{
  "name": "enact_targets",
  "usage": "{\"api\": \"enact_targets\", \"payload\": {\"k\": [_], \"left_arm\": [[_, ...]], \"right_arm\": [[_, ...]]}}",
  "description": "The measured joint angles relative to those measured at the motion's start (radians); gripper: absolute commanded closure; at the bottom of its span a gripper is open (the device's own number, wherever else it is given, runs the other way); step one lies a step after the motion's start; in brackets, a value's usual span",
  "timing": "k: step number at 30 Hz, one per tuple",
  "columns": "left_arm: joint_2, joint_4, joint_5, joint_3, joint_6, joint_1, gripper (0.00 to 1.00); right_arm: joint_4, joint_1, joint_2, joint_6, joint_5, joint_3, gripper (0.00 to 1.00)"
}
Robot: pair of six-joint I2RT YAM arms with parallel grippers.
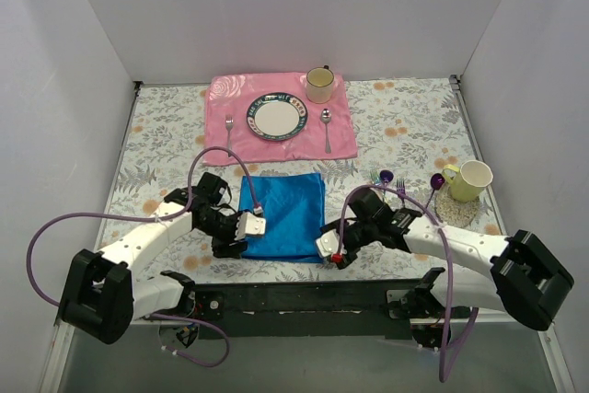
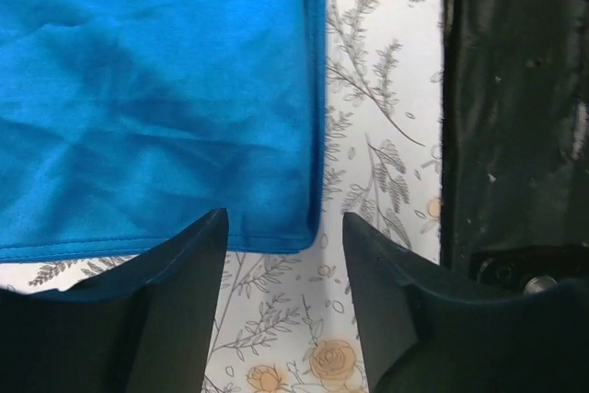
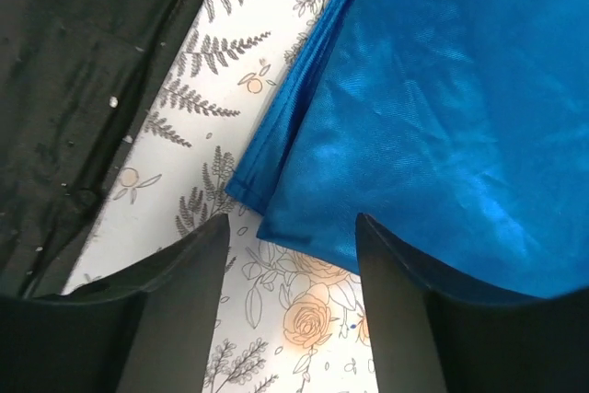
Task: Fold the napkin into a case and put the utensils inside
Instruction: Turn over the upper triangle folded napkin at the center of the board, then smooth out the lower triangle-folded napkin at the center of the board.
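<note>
Two black fingers of the left gripper (image 2: 283,227) fill the bottom of the left wrist view, spread apart with nothing between them. Just past their tips lies a corner of the bright blue soft cloth napkin (image 2: 156,89), flat on the white table cover with grey leaves and orange flowers (image 2: 377,135). Over on the other side, the right gripper (image 3: 293,227) also has its fingers spread and is not holding anything; the napkin (image 3: 442,117) has a corner just in front of them, and you can see two layers of cloth there (so it is folded over). From above, the napkin (image 1: 285,213) sits near the front of the table (image 1: 156,126), with the left gripper (image 1: 253,225) at its left edge and the right gripper (image 1: 327,246) at its near right corner. The shiny purple-blue utensils (image 1: 386,175) lie apart from it, off to the right, near a yellow mug (image 1: 469,179) on a pale round mat (image 1: 456,209). Farther back is a pink rose-patterned placemat (image 1: 230,98) with a white plate with a dark rim (image 1: 275,117), a plain silver fork (image 1: 229,123), a plain silver spoon (image 1: 326,126) and a cream mug (image 1: 319,85). Marks on the plate's rim are too small to read.
</note>
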Motion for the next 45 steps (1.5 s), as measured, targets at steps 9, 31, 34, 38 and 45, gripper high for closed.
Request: {"api": "enact_targets", "payload": {"k": [9, 31, 34, 38, 45], "left_arm": [[-0.078, -0.092, 0.044, 0.083, 0.000, -0.001, 0.55], [0.163, 0.704, -0.154, -0.015, -0.407, -0.462, 0.68], [0.192, 0.711, -0.176, -0.015, -0.407, -0.461, 0.70], [0.236, 0.708, -0.182, -0.015, -0.407, -0.448, 0.72], [0.301, 0.699, -0.169, 0.028, -0.411, -0.353, 0.72]], "right_arm": [[-0.081, 0.008, -0.135, 0.228, 0.014, 0.107, 0.54], [0.006, -0.460, 0.461, 1.151, 0.002, 0.351, 0.80], [0.053, -0.460, 0.520, 1.188, -0.005, 0.386, 0.81], [0.103, -0.460, 0.613, 1.222, -0.006, 0.445, 0.90], [0.183, -0.465, 0.766, 1.275, -0.019, 0.603, 0.98]]}}
